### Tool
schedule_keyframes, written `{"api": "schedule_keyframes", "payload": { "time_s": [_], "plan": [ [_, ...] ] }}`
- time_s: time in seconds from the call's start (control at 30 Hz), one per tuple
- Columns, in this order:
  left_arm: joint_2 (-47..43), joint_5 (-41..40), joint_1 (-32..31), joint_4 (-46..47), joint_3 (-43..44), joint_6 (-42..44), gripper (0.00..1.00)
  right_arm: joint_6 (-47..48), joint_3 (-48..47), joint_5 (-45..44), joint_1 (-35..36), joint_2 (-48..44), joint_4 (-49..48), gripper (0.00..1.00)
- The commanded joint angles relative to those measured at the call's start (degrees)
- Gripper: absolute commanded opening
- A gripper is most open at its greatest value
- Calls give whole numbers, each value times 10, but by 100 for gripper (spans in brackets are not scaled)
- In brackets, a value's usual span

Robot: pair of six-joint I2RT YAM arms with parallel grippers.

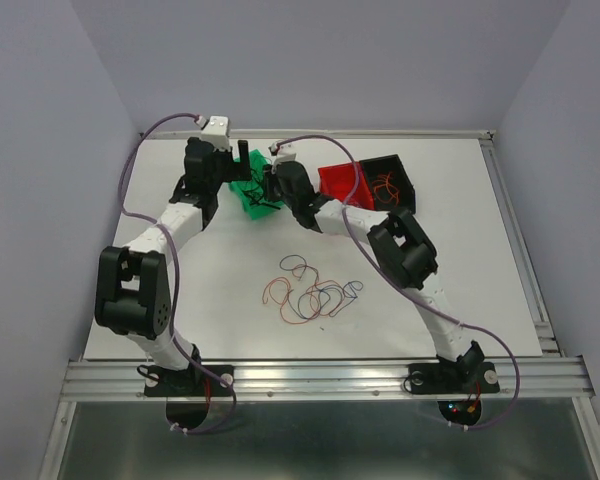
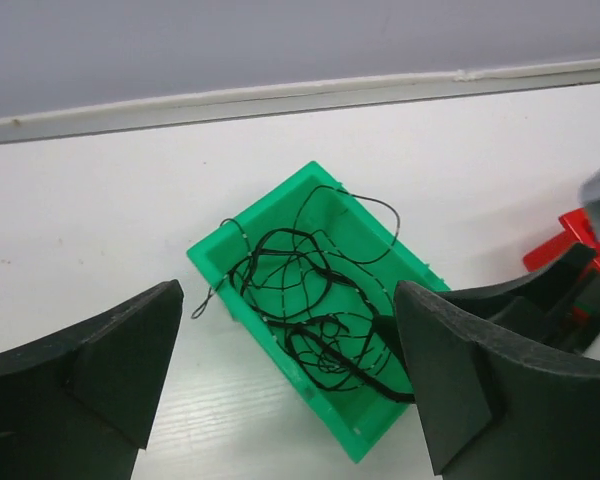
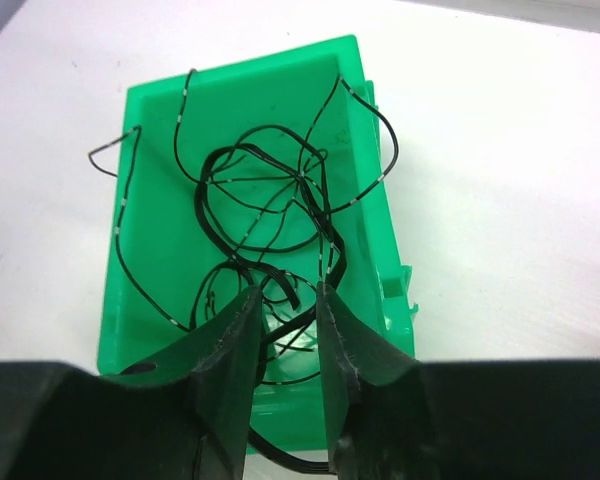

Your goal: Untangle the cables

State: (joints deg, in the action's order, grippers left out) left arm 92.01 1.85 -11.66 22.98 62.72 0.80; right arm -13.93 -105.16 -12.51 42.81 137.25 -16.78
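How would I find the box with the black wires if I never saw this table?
Look to the far side of the white table, where three small boxes sit. It's the leftmost one, the green box, full of curly black wires. Its neighbours are a red box and a black box.

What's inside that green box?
A tangle of black cables, some loops spilling over the rim of the green box. The right gripper hides part of its right side; what lies beneath cannot be seen.
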Motion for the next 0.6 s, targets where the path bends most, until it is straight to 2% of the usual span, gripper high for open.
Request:
{"api": "schedule_keyframes", "payload": {
  "time_s": [0.0,0.3,0.43,0.57],
  "plan": [
    [-11,18,60,1,-1,-45,99,-7,23,-9,4,-45,-57,37],
    [48,195,146,-9,23,-140,98,-18,74,-15,5,-82,-99,43],
    [78,281,167,-1,37,-161,91,-25,110,-16,5,-104,-129,43],
    [110,290,178,-24,57,-156,82,-24,146,-22,5,-130,-152,43]
  ]
}}
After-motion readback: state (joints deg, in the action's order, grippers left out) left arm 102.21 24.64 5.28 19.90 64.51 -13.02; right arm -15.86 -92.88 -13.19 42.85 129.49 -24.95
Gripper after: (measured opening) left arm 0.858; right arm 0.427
